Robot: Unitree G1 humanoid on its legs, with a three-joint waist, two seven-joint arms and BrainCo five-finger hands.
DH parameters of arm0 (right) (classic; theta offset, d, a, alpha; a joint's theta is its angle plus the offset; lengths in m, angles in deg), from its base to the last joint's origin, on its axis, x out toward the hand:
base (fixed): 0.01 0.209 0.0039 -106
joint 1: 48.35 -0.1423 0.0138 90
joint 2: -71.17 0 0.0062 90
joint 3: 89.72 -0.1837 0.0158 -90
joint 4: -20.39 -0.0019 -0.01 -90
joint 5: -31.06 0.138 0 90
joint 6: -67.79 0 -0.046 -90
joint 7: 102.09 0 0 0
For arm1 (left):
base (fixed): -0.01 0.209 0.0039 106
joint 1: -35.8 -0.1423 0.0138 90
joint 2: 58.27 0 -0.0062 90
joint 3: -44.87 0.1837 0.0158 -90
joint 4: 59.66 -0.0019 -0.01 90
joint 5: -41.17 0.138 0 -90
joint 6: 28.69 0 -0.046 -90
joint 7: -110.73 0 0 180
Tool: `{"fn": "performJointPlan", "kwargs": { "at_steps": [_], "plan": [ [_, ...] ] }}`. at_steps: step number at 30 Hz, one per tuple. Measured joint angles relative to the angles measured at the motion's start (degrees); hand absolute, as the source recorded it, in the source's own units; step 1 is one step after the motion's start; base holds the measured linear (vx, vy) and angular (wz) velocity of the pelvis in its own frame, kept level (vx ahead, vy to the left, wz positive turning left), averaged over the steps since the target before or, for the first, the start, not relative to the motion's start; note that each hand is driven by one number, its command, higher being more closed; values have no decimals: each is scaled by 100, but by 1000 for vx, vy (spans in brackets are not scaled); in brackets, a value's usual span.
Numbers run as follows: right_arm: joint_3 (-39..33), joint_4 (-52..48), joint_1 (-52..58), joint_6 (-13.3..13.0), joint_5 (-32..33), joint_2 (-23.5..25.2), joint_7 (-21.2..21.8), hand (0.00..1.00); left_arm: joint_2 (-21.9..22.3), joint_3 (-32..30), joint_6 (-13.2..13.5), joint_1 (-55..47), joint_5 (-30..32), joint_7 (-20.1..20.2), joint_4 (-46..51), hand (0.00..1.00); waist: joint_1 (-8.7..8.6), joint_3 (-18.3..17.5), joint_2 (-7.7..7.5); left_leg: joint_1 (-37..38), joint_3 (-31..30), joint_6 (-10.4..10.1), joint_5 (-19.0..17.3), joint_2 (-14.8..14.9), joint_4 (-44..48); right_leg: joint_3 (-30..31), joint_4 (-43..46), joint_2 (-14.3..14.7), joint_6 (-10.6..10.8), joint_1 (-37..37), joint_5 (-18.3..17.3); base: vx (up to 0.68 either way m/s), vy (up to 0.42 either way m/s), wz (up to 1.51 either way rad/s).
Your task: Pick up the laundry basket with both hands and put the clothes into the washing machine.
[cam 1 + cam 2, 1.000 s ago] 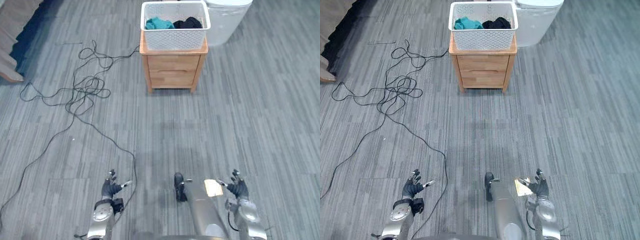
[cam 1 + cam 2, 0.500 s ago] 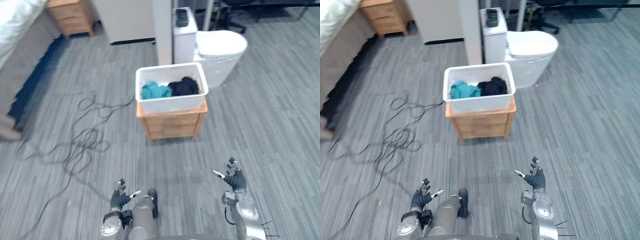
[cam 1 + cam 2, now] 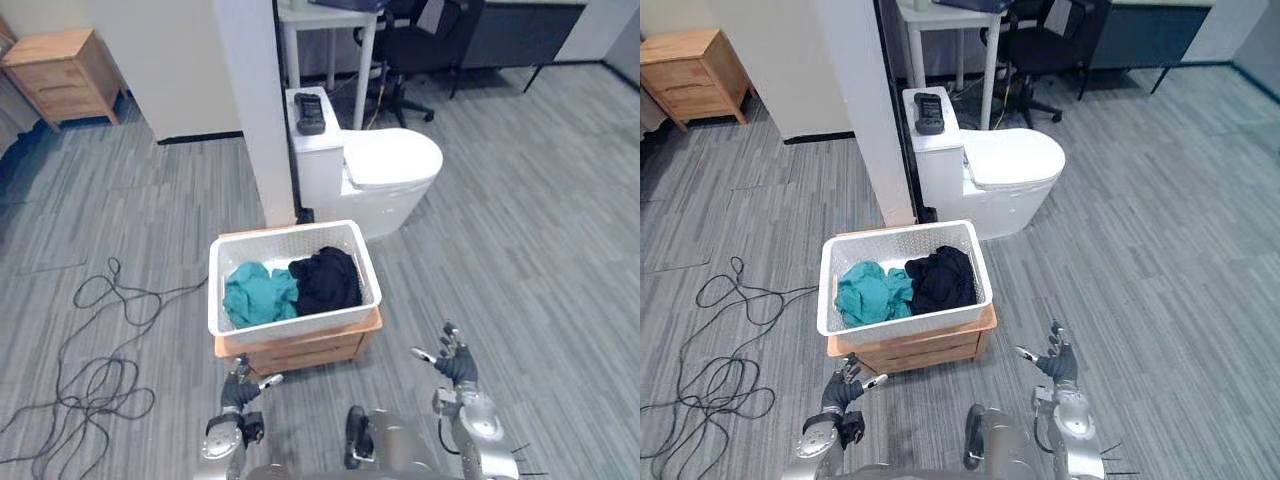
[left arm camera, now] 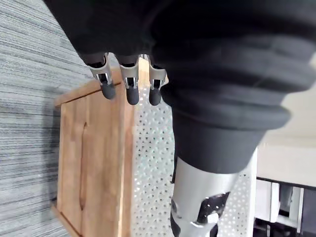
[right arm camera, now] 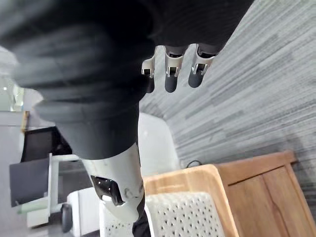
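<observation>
Sitting on a low wooden drawer cabinet point(image 3: 300, 352), the white perforated laundry basket point(image 3: 300, 322) is raised off the floor, which probably puts its side walls within easy reach of both arms. A teal garment point(image 3: 255, 295) and a black garment point(image 3: 325, 280) lie bunched side by side inside it. The left hand point(image 3: 240, 388) hangs near the cabinet's left front corner, and the right hand point(image 3: 456, 364) is off to the cabinet's right. Neither touches it. Both have their fingers straight and spread, holding nothing, seemingly set to flank the basket. A white toilet point(image 3: 390, 165) stands just behind, beside a white pillar point(image 3: 250, 100).
</observation>
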Motion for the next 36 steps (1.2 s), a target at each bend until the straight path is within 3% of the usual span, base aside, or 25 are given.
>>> {"fn": "performJointPlan", "kwargs": {
  "at_steps": [3, 5, 6, 7, 8, 10, 15, 25, 29, 36],
  "plan": [
    [-4, -29, -41, -34, 23, -4, -72, 0, 30, -1, 8, -212, -1, 8, 130, 0, 15, -30, -6, -583, 292, 147, -87, 88, 105, -51, -451, 0, 11, 504, -12, 238, -45, 7],
    [-28, -101, -29, -34, 25, -6, -86, 0, 32, -10, 6, -368, 0, 6, 166, 0, 40, -58, 33, -755, 456, 160, -75, 38, -806, -46, -596, -11, 69, 639, -18, 208, 59, -2],
    [-49, -128, -16, -34, 24, -5, -91, 0, 36, -12, 5, -409, 0, 7, 163, 0, 43, -71, 55, -728, 441, 124, -27, 3, -1168, -54, -604, -8, 91, 676, -19, 196, 104, 1],
    [-136, -145, 12, -33, 23, -13, -103, 0, 53, -11, 2, -468, 0, 7, 161, 0, 31, -119, 144, -656, 422, -28, 295, -40, -1951, -65, -593, 38, 171, 689, -48, 198, 135, 1],
    [-221, -149, 30, -24, 21, 22, -125, 0, 39, -58, 1, -502, 0, 7, 160, 0, 25, -149, 119, -507, 406, -157, 306, -148, -2245, -19, -586, 11, 252, 707, -61, 175, 135, 5],
    [-253, -311, 90, -28, 7, 22, -187, 0, 43, -169, 1, -539, 0, 11, 162, 0, 25, -175, 79, -392, 437, -164, 342, -260, -2493, -3, -666, -99, 354, 740, -34, 96, 115, 4],
    [-245, -514, 105, -34, -26, 26, -200, 0, -45, -259, 0, -580, 2, 8, 162, 0, 44, -228, 110, -143, 542, -103, 380, -472, -2797, 98, -854, -255, 554, 900, 6, 40, 113, -3],
    [-209, -17, -439, -35, -243, -381, -212, 0, -641, -435, 24, -505, 10, -68, 622, 0, 39, -305, 261, -188, 493, -91, 525, -614, -3258, 115, -1123, -234, 600, 769, 79, 21, 9, 0],
    [-203, 681, -1184, -2, -293, -676, -235, 0, -950, -617, 26, 211, 73, -243, 684, 0, 139, -59, 361, -373, 402, -64, 615, -646, -3379, 102, -1363, -163, 547, 661, 259, 47, -1, 5],
    [-202, 918, -1884, 39, -309, -949, -378, 0, -1235, -697, 22, 777, 312, -538, 1169, 0, 152, 279, 371, -745, 246, 2, 659, -737, -3201, 307, -1410, -230, 551, 395, 324, 13, 16, 0]
  ]
}}
